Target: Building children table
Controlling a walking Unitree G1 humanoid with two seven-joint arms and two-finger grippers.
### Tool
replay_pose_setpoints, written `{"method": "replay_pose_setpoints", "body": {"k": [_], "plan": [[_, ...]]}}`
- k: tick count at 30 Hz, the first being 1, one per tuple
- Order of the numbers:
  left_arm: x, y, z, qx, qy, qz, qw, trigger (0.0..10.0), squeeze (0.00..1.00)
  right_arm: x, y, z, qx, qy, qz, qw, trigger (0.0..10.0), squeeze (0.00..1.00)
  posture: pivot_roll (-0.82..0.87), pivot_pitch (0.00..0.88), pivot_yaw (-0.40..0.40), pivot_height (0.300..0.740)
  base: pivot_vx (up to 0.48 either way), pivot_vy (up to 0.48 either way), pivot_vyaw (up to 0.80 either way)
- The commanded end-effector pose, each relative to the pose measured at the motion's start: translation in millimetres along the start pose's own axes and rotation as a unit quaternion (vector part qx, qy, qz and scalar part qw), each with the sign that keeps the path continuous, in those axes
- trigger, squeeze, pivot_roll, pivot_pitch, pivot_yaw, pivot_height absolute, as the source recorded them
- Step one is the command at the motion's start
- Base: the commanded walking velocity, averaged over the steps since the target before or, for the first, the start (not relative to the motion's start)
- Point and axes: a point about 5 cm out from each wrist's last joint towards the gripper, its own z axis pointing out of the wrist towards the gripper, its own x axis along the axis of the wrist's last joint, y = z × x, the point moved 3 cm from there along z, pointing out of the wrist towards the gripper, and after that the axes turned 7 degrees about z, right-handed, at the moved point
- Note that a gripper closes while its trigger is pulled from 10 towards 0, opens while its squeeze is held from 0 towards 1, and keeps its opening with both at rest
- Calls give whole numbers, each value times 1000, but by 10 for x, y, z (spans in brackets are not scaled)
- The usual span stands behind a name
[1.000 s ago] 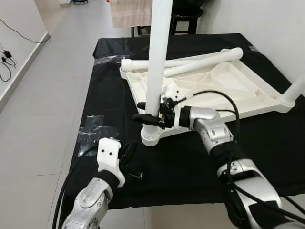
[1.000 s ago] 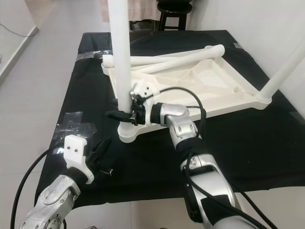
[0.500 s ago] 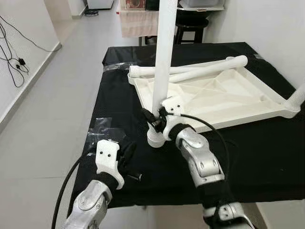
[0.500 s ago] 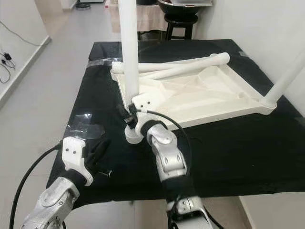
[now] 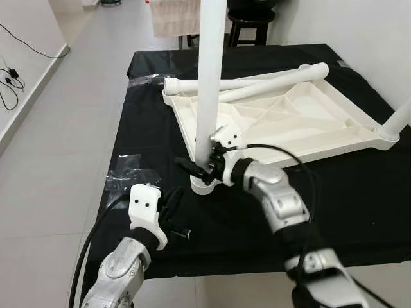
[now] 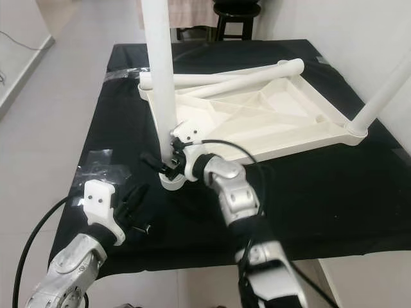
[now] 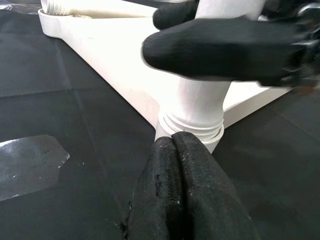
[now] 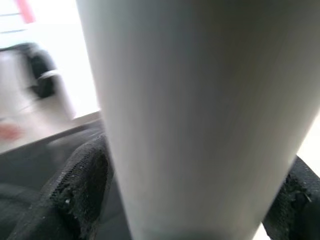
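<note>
The white children's table top (image 5: 302, 122) lies upside down on a black cloth. One white leg (image 5: 210, 77) stands upright in the near-left corner socket (image 5: 207, 187). My right gripper (image 5: 200, 168) is shut on this leg just above the socket. In the right wrist view the leg (image 8: 200, 115) has a black finger (image 8: 80, 185) on either side. My left gripper (image 5: 178, 196) rests shut on the cloth, short of the socket (image 7: 192, 120), holding nothing. Another leg (image 5: 399, 119) stands at the right corner. Two loose legs (image 5: 270, 82) lie across the top's far edge.
The black cloth (image 5: 359, 192) covers the whole work table, whose near edge is close to me. Clear tape (image 5: 131, 176) is stuck to the cloth at the left. A dark stool (image 5: 249, 22) stands beyond the table.
The head view swayed and came back. My right gripper stays on the upright leg, now slightly nearer the socket, with its forearm lower. The left gripper has not moved.
</note>
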Motion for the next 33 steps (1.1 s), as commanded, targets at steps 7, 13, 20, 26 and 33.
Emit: {"method": "replay_pose_setpoints", "body": {"k": [7,13,20,26,33], "plan": [[-38,2,-21,2,-10,0,1000,10000,0,1,63,21,45,-3,33,998,6784,0,134,122,-37,740,0,0,0],[-41,15,-29,1,-11,-1,1000,10000,0,-66,110,-14,57,-12,60,996,0,0,136,125,-38,740,0,0,0],[-44,26,-32,0,-11,0,1000,10000,0,-163,190,-93,38,-17,62,997,0,0,134,129,-37,740,0,0,0],[-50,14,-42,4,-12,11,1000,10000,0,-581,364,-191,-143,-91,60,984,0,0,131,120,-50,740,0,0,0],[-75,-32,-35,7,-17,17,1000,10000,0,-844,-134,-265,-261,-120,79,955,0,0,102,94,-28,740,0,0,0]]}}
